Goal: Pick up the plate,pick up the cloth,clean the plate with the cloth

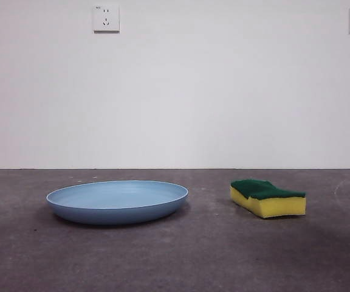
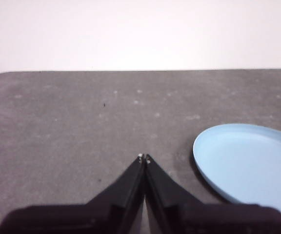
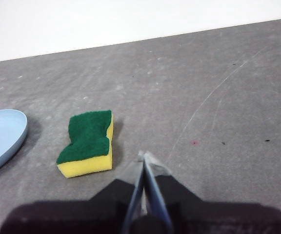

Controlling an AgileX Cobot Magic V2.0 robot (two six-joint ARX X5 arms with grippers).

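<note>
Grey, scuffed desk is carrying both items in front of a plain white wall. The wide, shallow light-blue plastic plate is lying flat, well apart from the yellow foam sponge, which is resting green scouring face up. Left tool is hovering beside the plate, jaws closed, gripping nothing. Right tool is hovering near the sponge, likewise closed and empty.

Left gripper and right gripper hover (jaws closed, empty).
</note>
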